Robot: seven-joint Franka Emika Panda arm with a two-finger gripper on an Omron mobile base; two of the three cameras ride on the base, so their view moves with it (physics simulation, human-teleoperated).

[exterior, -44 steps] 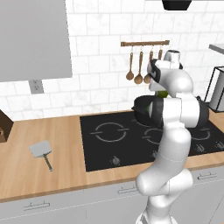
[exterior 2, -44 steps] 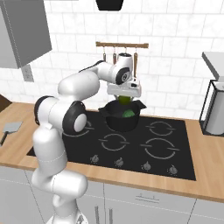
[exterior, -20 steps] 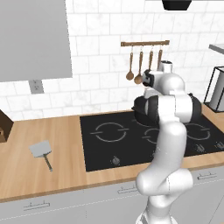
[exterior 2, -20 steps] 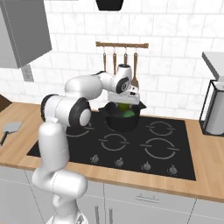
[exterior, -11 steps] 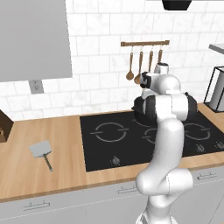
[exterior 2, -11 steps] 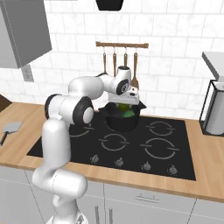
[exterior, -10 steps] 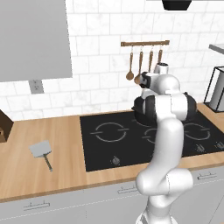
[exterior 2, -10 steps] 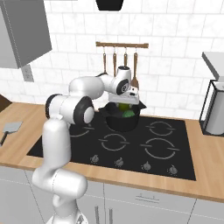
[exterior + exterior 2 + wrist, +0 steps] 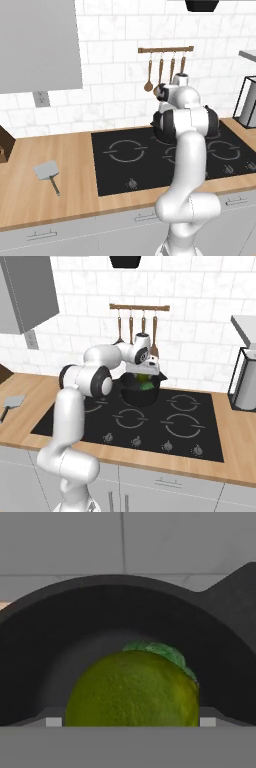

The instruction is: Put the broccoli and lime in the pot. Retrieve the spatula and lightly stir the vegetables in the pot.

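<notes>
The black pot stands on a rear burner and is partly hidden by my arm in the left base view. My gripper hangs tilted just over its rim. In the hand view the yellow-green lime spans the whole gap between my fingertips, so the gripper is shut on it. The bumpy green broccoli lies behind the lime inside the pot. The light-grey spatula rests flat on the wooden counter far to the left.
The black cooktop lies under the pot. Wooden spoons and turners hang from a rail on the tiled wall just behind it. A dark wire-framed appliance stands at the right. A brown block sits at the counter's left end.
My hand has tipped and shifted slightly left and down over the pot. The lime stays between the fingers, and the spatula has not moved.
</notes>
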